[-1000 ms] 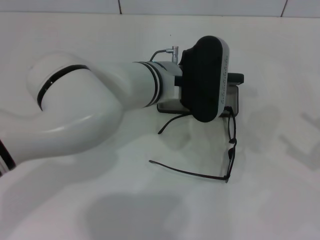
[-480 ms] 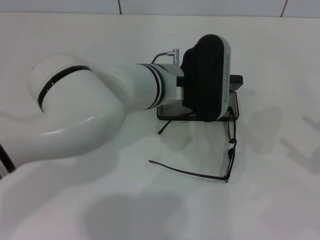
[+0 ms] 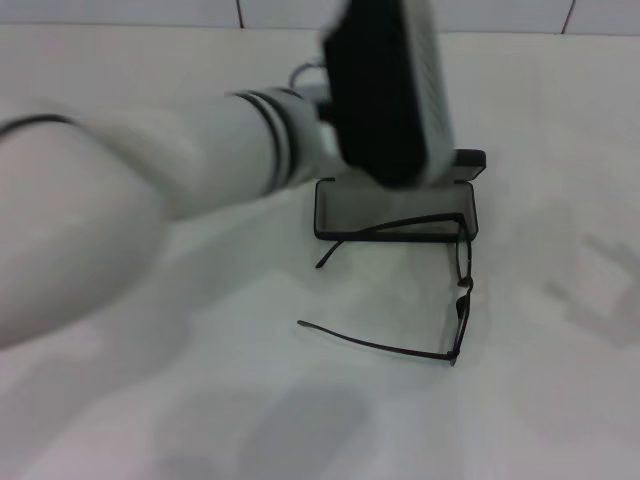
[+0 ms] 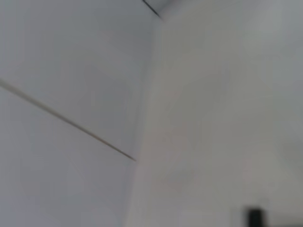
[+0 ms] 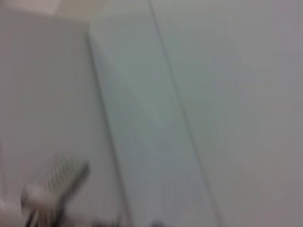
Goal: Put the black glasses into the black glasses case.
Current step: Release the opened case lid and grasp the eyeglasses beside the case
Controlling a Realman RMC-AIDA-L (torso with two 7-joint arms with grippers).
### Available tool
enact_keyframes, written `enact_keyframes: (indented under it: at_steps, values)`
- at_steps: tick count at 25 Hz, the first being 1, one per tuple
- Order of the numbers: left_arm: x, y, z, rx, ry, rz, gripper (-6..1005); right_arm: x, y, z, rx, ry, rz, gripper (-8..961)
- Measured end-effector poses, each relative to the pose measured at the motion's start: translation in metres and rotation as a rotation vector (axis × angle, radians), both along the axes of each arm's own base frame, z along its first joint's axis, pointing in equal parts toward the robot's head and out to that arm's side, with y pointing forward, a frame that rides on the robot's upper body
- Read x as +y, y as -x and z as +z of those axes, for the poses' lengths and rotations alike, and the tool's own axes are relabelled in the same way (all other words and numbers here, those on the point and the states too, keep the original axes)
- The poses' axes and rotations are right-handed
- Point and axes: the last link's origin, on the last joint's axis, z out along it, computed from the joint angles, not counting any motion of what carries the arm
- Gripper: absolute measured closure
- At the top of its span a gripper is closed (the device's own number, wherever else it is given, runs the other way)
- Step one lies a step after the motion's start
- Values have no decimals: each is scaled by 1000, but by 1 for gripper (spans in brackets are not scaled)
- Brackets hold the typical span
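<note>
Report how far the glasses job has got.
Done: the black glasses case lies open on the table. In hand: nothing visibly; the left arm's gripper is above the case, its fingers hidden. Left: the black glasses lie unfolded on the table, one temple reaching the case edge; they must go inside.

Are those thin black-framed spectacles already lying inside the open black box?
No. The thin black-framed spectacles lie unfolded on the white table, in front of the open black case.

black glasses point(image 3: 455, 300); seemingly grey-lined black case point(image 3: 396, 212)
</note>
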Motion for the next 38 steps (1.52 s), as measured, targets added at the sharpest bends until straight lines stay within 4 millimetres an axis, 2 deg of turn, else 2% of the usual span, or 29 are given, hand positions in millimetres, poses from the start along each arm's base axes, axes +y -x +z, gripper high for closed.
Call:
enact_keyframes:
  at_steps: [4,6,9,12,15,18,22,26,29,38]
  values:
    - [-10,-19,57,-349,-9,99,510,29,10,5,-112,254,-2,121]
    - [-16,-21,81,-522,36,127,514,41,20,6,-263,414,-6,122]
    - [-26,-18,95,-646,154,113,522,55,38,4,-539,580,-20,154]
    - [-35,-6,103,-746,273,123,552,78,71,3,-745,650,7,202]
    - [-37,14,112,-846,337,165,621,99,111,3,-849,702,11,218]
    - [-39,34,114,-931,402,210,646,115,147,-2,-957,770,-83,218]
    - [-43,52,114,-1001,444,190,649,129,178,-26,-1084,869,-308,217]
    - [-47,66,115,-1045,443,126,652,134,196,-51,-1183,923,-430,227]
    - [-48,73,119,-1052,435,115,655,138,206,-63,-1218,944,-484,237]
    - [-51,89,122,-1045,427,64,663,156,202,-80,-1122,947,-660,296]
